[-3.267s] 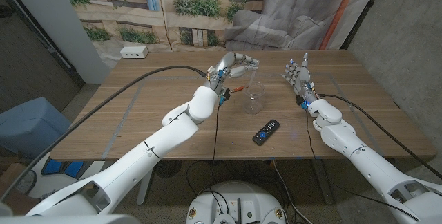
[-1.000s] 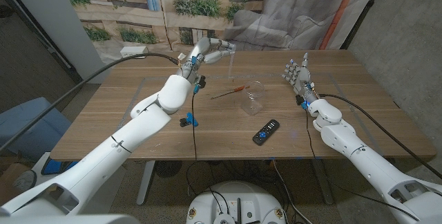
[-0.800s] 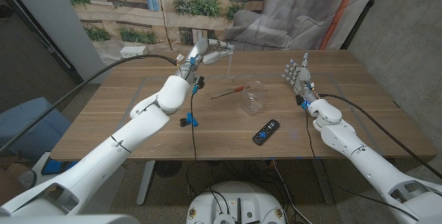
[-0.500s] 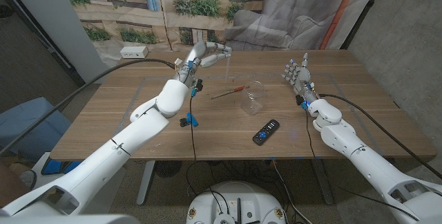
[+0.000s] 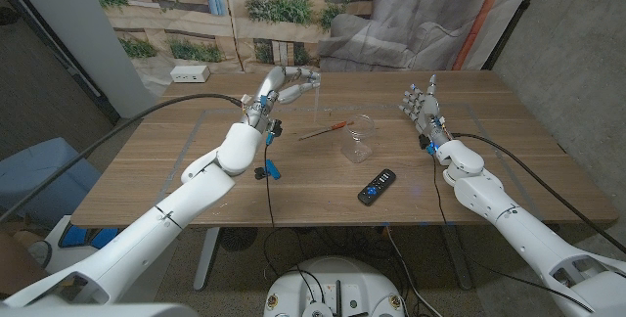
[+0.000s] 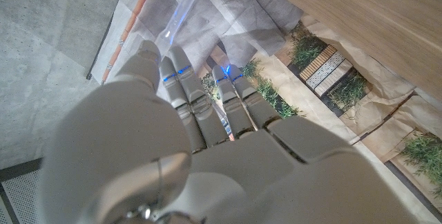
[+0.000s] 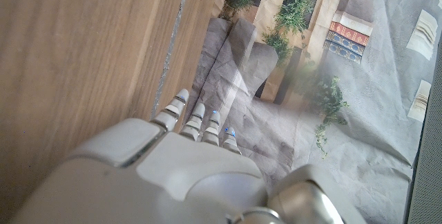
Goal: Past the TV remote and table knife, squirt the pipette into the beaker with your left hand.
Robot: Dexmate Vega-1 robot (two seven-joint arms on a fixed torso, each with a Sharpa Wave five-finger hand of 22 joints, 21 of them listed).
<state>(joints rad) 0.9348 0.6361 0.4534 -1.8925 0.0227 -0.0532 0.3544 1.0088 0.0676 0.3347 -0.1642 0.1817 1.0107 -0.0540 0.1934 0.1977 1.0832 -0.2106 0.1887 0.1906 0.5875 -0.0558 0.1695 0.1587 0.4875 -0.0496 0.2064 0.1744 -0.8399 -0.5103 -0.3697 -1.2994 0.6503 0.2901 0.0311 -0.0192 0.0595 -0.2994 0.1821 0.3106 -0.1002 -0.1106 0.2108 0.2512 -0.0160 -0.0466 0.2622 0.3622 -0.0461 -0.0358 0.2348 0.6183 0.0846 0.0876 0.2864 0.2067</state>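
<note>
My left robot hand (image 5: 286,81) has drifted away from the beaker (image 5: 361,138) over the last few seconds and now hangs above the far side of the counter (image 5: 176,170), well left of the glass. Its fingers are closed around the clear pipette (image 5: 314,86), whose tip points straight down but is nowhere near over the beaker. The beaker stands beyond the TV remote (image 5: 377,187), with the table knife (image 5: 326,129) lying just to its left. So the squirt looks over, or else I must swing back. My right robot hand (image 5: 422,108) stands upright, fingers apart, holding nothing.
</note>
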